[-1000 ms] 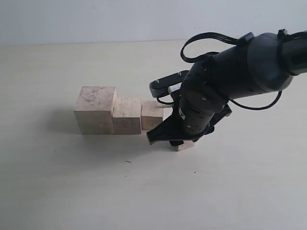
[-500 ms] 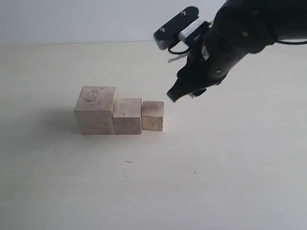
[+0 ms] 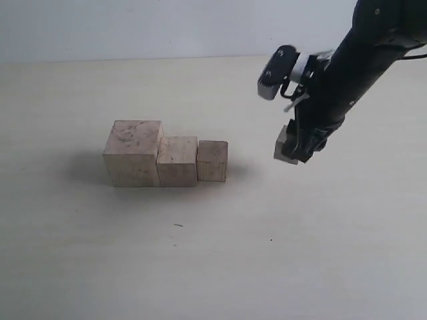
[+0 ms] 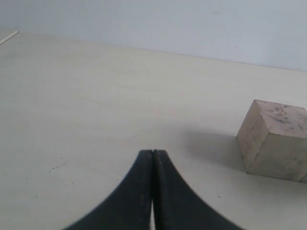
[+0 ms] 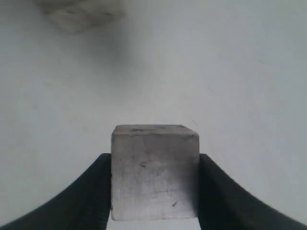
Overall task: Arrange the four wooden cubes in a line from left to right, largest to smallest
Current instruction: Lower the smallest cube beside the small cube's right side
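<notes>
Three pale wooden cubes stand touching in a row on the table: the largest cube on the left, the second cube in the middle, the third cube on the right. The smallest cube hangs in the air to the right of the row, apart from it. My right gripper is shut on it, and its dark fingers press both sides of the smallest cube. My left gripper is shut on nothing, well above the table, with the largest cube off to one side. It does not show in the exterior view.
The pale table stretches out on all sides of the row. A blurred pale block lies at the far edge of the right wrist view.
My right gripper has lifted the smallest cube off the table in front of the row, swung up, then moved right. The three cubes in the row stayed put.
</notes>
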Robot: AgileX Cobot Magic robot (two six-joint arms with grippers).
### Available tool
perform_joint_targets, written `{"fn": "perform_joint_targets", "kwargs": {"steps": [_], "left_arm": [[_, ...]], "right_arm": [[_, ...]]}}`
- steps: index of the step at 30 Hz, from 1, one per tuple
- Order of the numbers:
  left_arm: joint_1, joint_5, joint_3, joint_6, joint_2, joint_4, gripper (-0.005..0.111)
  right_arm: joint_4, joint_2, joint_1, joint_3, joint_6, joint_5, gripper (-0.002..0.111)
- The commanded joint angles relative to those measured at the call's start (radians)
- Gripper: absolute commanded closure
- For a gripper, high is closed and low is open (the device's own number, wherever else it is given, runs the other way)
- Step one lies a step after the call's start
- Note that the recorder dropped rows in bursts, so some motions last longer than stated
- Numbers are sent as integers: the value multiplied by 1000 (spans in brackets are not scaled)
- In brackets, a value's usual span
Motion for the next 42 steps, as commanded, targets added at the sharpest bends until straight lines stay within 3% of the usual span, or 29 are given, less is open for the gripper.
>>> {"fn": "perform_joint_targets", "kwargs": {"steps": [1, 14, 25, 42], "left_arm": [[-6, -8, 4, 0, -6, 1, 107], [-6, -8, 4, 0, -6, 1, 107], [-6, -8, 4, 0, -6, 1, 107], [-6, -8, 4, 0, -6, 1, 107]], "right_arm": [[188, 54, -1, -9, -340, -40, 108], [315, 86, -1, -9, -331, -186, 108], [425, 159, -1, -9, -582, -120, 108], [525, 236, -1, -9, -700, -93, 108]]}}
